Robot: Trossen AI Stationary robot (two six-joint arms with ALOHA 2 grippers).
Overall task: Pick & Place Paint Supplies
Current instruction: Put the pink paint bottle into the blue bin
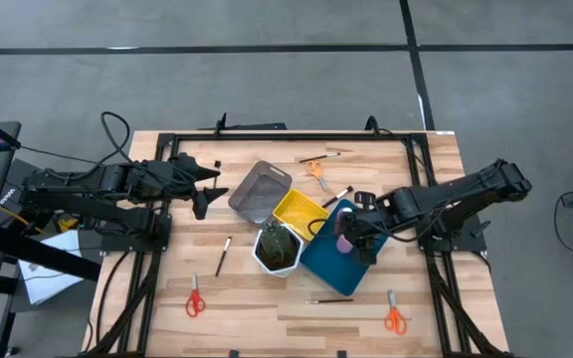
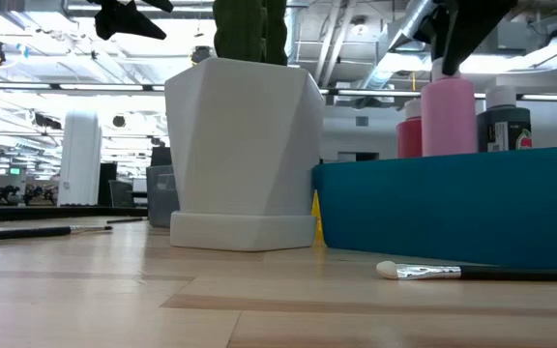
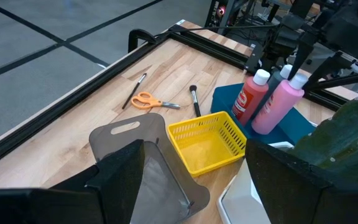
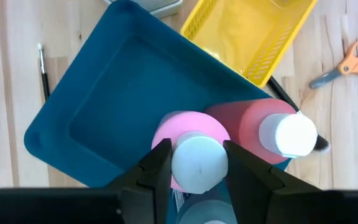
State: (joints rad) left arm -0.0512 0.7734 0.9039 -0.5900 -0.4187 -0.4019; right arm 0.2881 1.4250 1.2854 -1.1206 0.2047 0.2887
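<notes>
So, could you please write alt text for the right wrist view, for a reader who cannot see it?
Seen from above, the right gripper straddles the white cap of a pink bottle standing in a blue tray. A red bottle stands beside it, with a yellow basket and orange scissors beyond.

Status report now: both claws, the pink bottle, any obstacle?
Right claw straddles pink bottle cap inside blue tray. Left claw open, waiting over grey tray. Red bottle touching alongside.

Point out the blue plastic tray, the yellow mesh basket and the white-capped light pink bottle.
Blue plastic tray (image 4: 114,93): right wrist view, bare floor.
Yellow mesh basket (image 3: 205,151): left wrist view, inner floor.
White-capped light pink bottle (image 3: 276,106): left wrist view, middle of its body.
</notes>
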